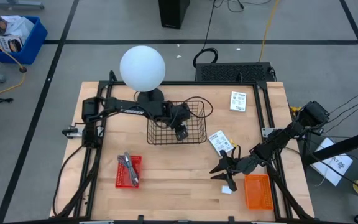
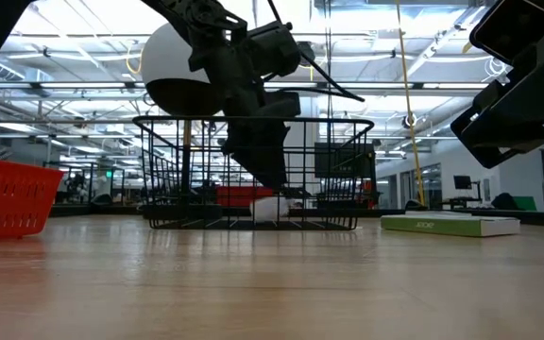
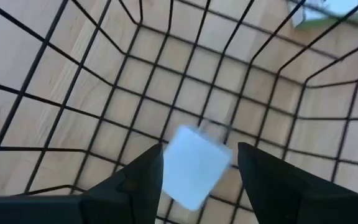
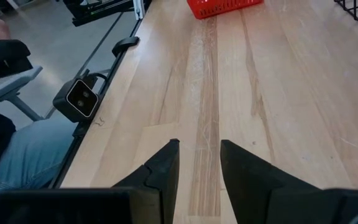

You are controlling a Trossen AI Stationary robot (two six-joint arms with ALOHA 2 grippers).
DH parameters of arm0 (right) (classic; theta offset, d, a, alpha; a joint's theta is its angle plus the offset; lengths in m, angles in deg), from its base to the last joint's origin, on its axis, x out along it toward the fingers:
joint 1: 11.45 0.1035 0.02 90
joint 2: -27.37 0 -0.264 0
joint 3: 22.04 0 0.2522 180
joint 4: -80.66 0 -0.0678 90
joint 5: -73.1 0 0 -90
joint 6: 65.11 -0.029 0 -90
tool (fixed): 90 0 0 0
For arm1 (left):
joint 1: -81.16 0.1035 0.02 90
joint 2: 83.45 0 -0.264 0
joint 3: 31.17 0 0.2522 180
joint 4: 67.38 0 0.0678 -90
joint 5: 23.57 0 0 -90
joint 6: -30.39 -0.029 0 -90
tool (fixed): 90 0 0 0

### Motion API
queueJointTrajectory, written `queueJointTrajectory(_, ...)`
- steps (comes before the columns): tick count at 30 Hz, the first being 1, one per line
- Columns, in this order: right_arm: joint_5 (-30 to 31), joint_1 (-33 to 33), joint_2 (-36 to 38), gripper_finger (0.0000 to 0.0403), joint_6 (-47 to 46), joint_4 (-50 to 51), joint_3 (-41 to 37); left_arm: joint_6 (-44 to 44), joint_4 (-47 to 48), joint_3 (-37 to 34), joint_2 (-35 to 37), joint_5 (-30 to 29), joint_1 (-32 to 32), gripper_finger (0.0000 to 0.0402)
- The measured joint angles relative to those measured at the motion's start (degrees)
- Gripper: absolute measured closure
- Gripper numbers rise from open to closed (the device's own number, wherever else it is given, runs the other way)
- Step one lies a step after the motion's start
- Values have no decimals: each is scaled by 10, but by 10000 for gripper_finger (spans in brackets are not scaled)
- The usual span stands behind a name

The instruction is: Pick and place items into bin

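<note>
The bin, a black wire basket [image 1: 194, 121], stands mid-table. My left gripper [image 1: 180, 132] reaches down into it from the left. It is open, its fingers on either side of a small white block [image 3: 194, 167] that lies on the basket's wire floor [image 2: 272, 209]. My right gripper [image 1: 219, 174] hovers open and empty over bare wood [image 4: 199, 144] near the front right. Another small white block [image 1: 227, 190] lies beside it on the table. Two flat white packets [image 1: 238, 101] [image 1: 219, 141] lie on the wood. A grey bundled cable [image 1: 129, 168] rests in a red tray.
A big white globe lamp [image 1: 142, 67] stands just behind the basket. The red tray [image 1: 122, 180] sits front left, an orange tray [image 1: 258, 191] front right. A person's leg and a chair [image 4: 5, 124] show beyond the table's edge in the right wrist view.
</note>
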Motion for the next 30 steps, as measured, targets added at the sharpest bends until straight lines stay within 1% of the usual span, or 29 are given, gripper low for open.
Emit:
queueJointTrajectory(6,0,0,0,291,0,1,0,-8,-1,0,0,-2,-1,190)
queueJointTrajectory(9,0,0,0,291,0,1,0,-8,2,0,17,-3,-1,190)
queueJointTrajectory(13,0,0,0,291,0,-9,0,-9,1,0,52,-3,-5,190)
queueJointTrajectory(16,-1,0,0,291,0,-23,0,-13,-1,0,94,-2,-12,190)
queueJointTrajectory(19,-2,0,0,291,-2,-44,0,13,-10,0,140,-3,-24,190)
queueJointTrajectory(24,-4,0,0,291,-48,-78,0,15,-31,0,205,-2,-65,190)
queueJointTrajectory(27,-3,0,0,291,-50,-97,0,15,-53,0,237,0,-101,190)
queueJointTrajectory(30,0,-2,0,293,-44,-142,0,12,-76,0,259,-1,-147,190)
